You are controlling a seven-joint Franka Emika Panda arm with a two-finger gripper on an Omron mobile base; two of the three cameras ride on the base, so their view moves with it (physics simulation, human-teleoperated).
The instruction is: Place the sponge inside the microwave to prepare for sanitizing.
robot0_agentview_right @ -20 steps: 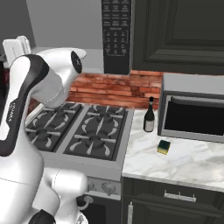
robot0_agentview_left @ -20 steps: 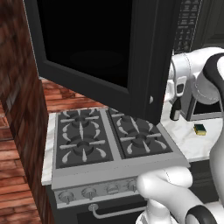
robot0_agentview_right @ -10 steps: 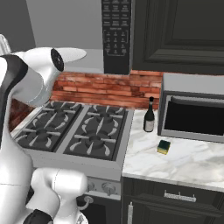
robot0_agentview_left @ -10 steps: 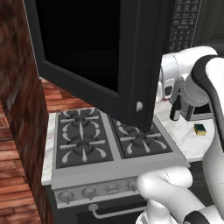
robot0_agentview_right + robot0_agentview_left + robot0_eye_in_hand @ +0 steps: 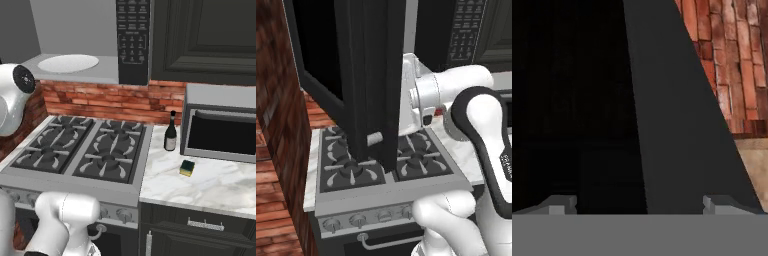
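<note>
Light grey finger tips of the gripper (image 5: 639, 202) spread wide apart, empty, right up against the swung-out door of the microwave (image 5: 368, 85). Above the stove (image 5: 82, 152), light grey cavity and white round plate (image 5: 68, 63) laid bare. Right of the stove, yellow-and-green sponge (image 5: 187, 168) flat on the marble counter (image 5: 215, 185), near the dark bottle (image 5: 171, 133) and before the silver-grey box (image 5: 221, 122).

I see the microwave (image 5: 80, 67) door (image 5: 373, 85) swung much further open than a second ago: in the left base view it now stands nearly edge-on over the stove (image 5: 381, 165), where before it showed its broad face. My arm has swept left with it, leaving the right base view almost entirely.
</note>
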